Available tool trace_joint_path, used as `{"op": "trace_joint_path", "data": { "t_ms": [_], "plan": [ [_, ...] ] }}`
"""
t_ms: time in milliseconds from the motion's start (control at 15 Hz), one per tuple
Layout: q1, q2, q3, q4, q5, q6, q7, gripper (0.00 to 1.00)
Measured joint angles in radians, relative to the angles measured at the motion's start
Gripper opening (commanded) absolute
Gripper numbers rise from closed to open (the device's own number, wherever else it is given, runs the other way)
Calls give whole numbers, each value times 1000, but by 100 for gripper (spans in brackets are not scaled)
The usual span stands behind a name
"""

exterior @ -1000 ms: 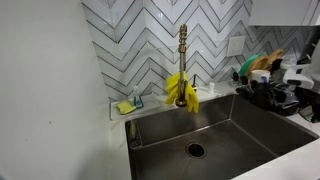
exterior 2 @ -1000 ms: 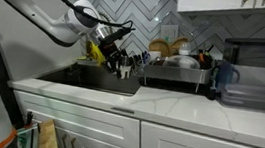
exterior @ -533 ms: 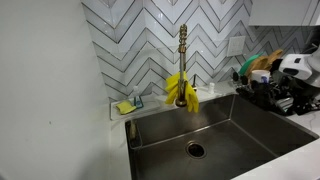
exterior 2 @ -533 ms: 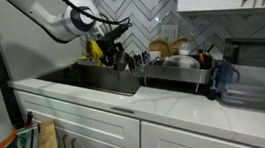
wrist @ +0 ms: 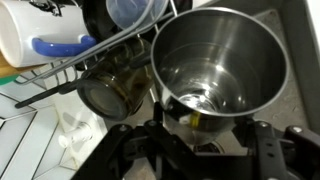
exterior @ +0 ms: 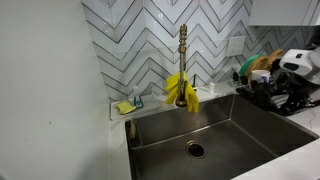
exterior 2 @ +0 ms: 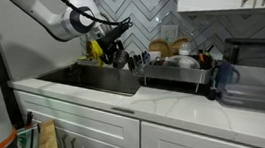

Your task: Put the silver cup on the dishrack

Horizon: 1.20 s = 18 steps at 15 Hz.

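Holding the silver cup point(wrist: 215, 55) beside the dishrack point(exterior 2: 177, 79), the tool point(wrist: 195, 135) seems clamped on its wall; next, lower it onto free wires, then release.

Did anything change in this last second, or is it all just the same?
Only the arm shifted, rising slightly beside the dishrack. No grab or release shows; the silver cup is at the gripper. Faucet and yellow gloves stayed put.
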Motion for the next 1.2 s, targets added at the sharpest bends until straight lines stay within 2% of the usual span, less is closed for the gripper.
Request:
{"op": "trace_joint_path", "data": {
  "t_ms": [467,667,733,867,1000,1067,1200],
  "plan": [
    [191,-43,-142,0,378,31,-175,40],
    [293,-70,-225,1,533,31,-293,40],
    [328,-81,-256,1,578,31,-338,65],
    [369,-100,-303,2,630,32,-399,65],
    [379,-109,-317,2,640,32,-413,65],
    [380,-110,-318,2,641,32,-413,40],
    [386,-111,-322,2,651,31,-417,40]
  ]
}}
